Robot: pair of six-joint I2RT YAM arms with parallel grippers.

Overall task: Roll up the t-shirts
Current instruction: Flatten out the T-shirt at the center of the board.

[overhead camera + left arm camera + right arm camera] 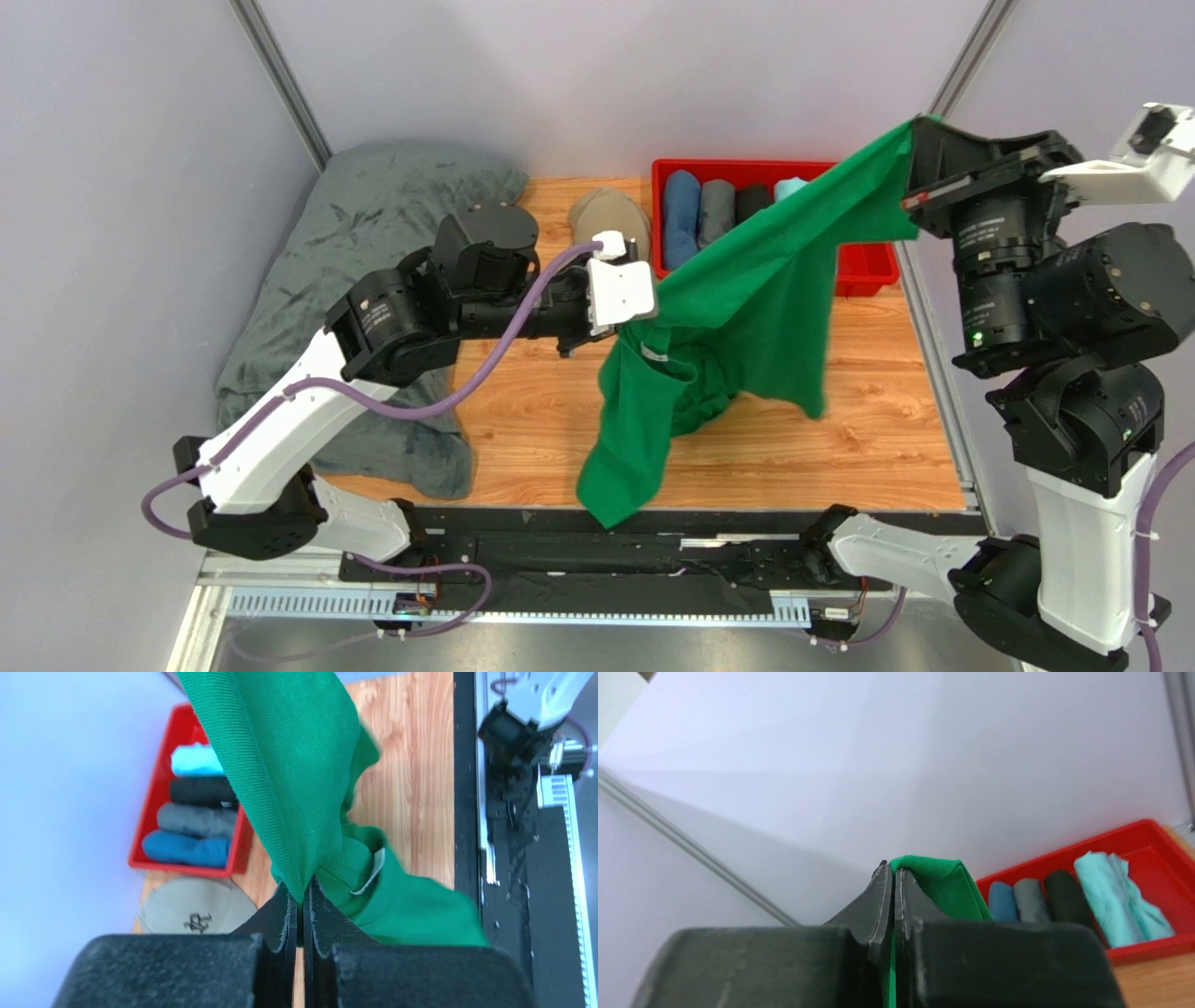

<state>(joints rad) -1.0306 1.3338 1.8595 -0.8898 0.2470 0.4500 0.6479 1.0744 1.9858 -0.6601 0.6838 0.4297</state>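
An emerald-green t-shirt point(744, 301) hangs in the air over the wooden table, stretched between my two grippers. My left gripper point(648, 301) is shut on one part of it; the left wrist view shows the cloth point(295, 777) pinched between the jaws point(302, 899). My right gripper point(915, 157) is raised high at the back right and is shut on another edge of the green cloth point(945, 882). The shirt's lower part droops to the table's front edge. Rolled blue, grey, black and aqua t-shirts point(716, 210) lie in a red bin point(870, 266).
A dark grey-green plush blanket point(351, 266) covers the table's left side. A tan baseball cap point(606, 217) lies left of the red bin, also in the left wrist view point(189, 910). Grey walls enclose the back and sides.
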